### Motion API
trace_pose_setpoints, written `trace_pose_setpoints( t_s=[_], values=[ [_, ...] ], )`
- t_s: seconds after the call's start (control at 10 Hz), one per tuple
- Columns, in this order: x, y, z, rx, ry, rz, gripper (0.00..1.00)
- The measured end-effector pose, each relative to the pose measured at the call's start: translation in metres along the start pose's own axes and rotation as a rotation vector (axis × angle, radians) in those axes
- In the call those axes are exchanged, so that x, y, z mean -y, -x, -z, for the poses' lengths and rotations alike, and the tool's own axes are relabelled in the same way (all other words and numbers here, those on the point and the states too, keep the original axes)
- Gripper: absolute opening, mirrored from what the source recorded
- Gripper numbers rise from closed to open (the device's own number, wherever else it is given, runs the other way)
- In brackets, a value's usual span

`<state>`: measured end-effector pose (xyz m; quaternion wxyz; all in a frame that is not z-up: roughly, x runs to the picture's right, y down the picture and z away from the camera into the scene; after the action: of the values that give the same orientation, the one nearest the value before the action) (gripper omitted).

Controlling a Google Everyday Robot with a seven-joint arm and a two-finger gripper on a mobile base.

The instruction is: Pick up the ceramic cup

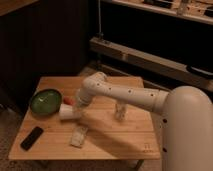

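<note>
The ceramic cup (67,113) is a small white tapered shape at the tip of my gripper (73,111), just right of the green bowl (45,102) on the wooden table (105,135). The cup lies tilted, its mouth towards the bowl, with a shadow on the table under it. My gripper looks shut on the cup and hangs low over the left half of the table. My white arm (125,96) reaches in from the right.
A small red-orange thing (67,101) lies between bowl and gripper. A slim clear bottle-like thing (120,111) stands mid-table under the arm. A flat pale packet (79,136) and a black oblong thing (31,138) lie near the front edge. Dark shelving stands behind.
</note>
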<state>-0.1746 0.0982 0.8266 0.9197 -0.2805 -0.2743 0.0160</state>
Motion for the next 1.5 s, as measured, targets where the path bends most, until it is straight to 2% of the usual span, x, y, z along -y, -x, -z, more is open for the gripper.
trace_pose_setpoints(
  t_s=[0.2,0.4,0.5,0.7,0.8,0.9,1.1,1.3,1.5],
  values=[
    [0.003,-0.004,-0.011,-0.016,0.005,0.012,0.27],
    [0.001,-0.014,-0.035,-0.036,0.017,0.028,0.47],
    [0.001,-0.020,-0.041,-0.046,0.016,0.019,0.57],
    [0.002,-0.026,-0.034,-0.077,0.003,-0.009,0.76],
    [0.003,-0.028,-0.023,-0.084,-0.008,-0.029,0.80],
    [0.005,-0.027,-0.009,-0.071,-0.018,-0.044,0.80],
    [0.007,-0.020,0.028,-0.008,-0.033,-0.041,0.80],
    [0.002,-0.016,0.060,0.055,-0.012,-0.026,0.80],
    [-0.010,-0.020,0.078,0.083,0.027,-0.015,0.80]
  ],
)
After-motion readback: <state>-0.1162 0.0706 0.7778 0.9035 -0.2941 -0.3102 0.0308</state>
